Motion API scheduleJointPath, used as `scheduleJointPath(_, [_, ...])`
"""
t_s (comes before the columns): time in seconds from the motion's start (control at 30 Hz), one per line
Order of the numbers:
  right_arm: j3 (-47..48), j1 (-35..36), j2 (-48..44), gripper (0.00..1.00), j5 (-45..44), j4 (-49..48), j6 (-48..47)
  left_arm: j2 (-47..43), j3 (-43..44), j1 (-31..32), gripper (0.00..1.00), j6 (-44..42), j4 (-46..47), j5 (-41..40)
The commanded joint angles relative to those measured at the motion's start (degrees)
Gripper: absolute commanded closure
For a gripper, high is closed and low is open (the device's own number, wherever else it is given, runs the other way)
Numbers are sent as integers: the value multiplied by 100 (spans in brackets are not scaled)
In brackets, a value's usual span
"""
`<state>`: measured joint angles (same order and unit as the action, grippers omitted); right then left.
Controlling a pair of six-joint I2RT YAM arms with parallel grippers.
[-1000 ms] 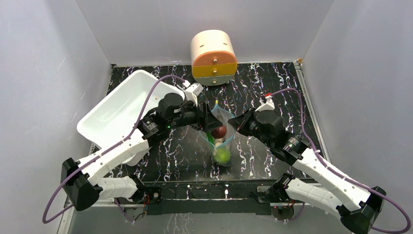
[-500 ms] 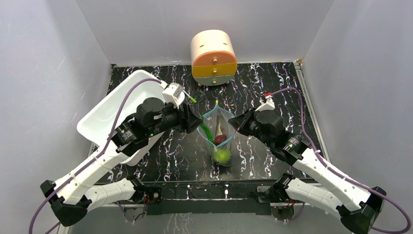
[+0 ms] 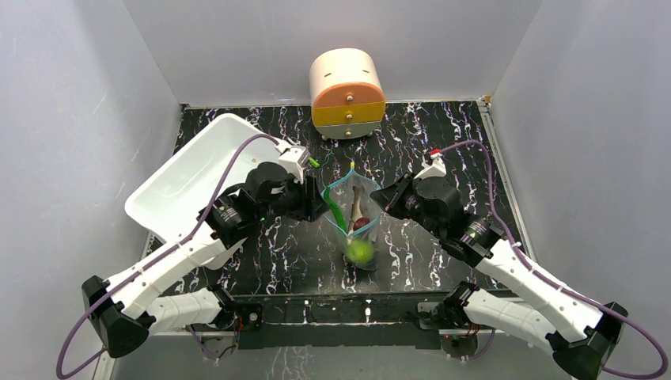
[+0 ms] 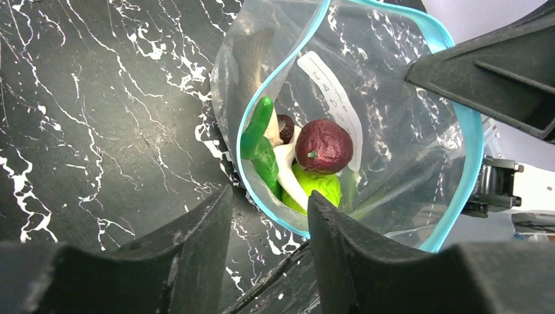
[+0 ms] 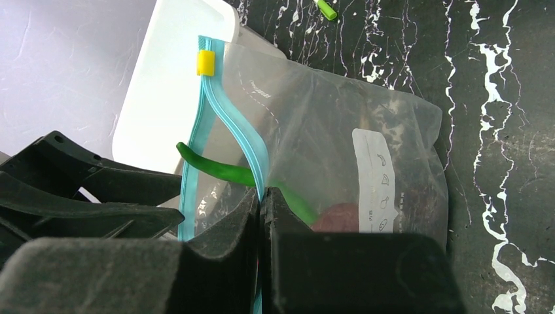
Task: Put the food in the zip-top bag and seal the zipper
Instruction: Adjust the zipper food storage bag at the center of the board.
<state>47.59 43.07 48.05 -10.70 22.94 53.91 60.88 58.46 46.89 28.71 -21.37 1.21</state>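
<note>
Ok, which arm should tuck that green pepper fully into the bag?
Left. The left gripper hangs open beside the green pepper; the right gripper is clamped on the zip-top bag's rim.

Nothing readable is showing; the white label on the zip-top bag is carrying only tiny grey marks, too small to make out.

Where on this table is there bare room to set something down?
Bare tabletop: back right, between the drawer unit and the right wall, and the near strip between the zip-top bag and the arm bases. Crowded: the centre, where the left pincer and right pincer flank the bag, and the white tub's corner.
</note>
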Motion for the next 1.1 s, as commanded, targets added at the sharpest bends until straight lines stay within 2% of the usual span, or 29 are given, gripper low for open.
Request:
scheduleJointPath(0.0, [334, 8, -23, 100, -3, -194, -31, 112, -69, 25, 61, -50, 331, 218])
scheduleJointPath(0.13, [297, 2, -44, 100, 30, -232, 2, 204, -60, 30, 78, -63, 385, 324])
scheduleJointPath(0.23, [264, 4, -44, 100, 52, -240, 36, 168, -54, 26, 100, -80, 437, 343])
scheduleJointPath(0.37, [242, 0, -46, 100, 93, -268, 87, 77, 119, 30, 100, 48, 434, 502])
scheduleJointPath(0.43, [265, 8, -6, 100, 134, -293, 129, 5, 311, 26, 100, 220, 638, 893])
scheduleJointPath(0.57, [389, 2, 289, 100, 395, -381, 123, -164, 242, 37, 100, 756, 1993, 1787])
scheduleJointPath(0.63, [571, 7, 479, 100, 514, -335, 132, -96, 140, 45, 100, 883, 2266, 2068])
scheduleJointPath(0.77, [868, 6, 605, 100, 480, -281, 217, 144, 198, 66, 100, 645, 1834, 2137])
scheduleJointPath(0.9, [1060, 8, 431, 100, -10, -82, 414, -12, 129, 75, 100, 343, 1517, 1842])
scheduleJointPath(1.0, [975, 6, 362, 100, -239, 139, 509, -107, 172, 78, 100, 118, 1027, 1511])
scheduleJointPath(1.07, [803, 6, 380, 100, -251, 294, 534, -196, 116, 83, 100, 134, 1081, 1515])
